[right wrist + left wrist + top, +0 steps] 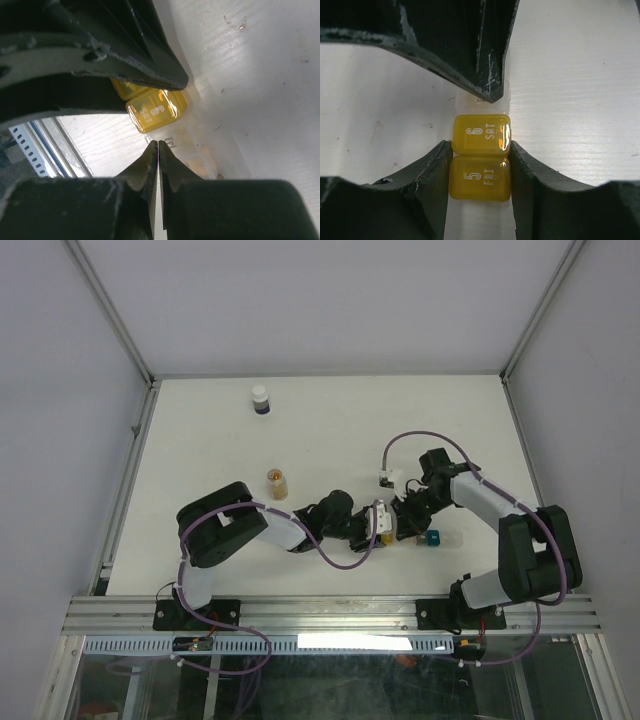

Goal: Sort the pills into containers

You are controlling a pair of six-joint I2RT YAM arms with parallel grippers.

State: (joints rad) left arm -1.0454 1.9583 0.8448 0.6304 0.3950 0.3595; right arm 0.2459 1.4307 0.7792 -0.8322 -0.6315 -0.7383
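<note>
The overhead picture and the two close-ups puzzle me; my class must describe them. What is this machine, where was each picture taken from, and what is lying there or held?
These are two robot arms bolted at the near edge of a table. The overhead picture comes from a fixed camera above; each close-up comes from a camera on one arm's wrist. On it stand a white-capped dark bottle and a small orange-tinted vial. The arms meet over a strip of containers, a pill box with day-labelled lids. The left gripper clamps a yellow compartment from both sides. The right gripper is shut, its tips by the strip; nothing shows between them.
</note>
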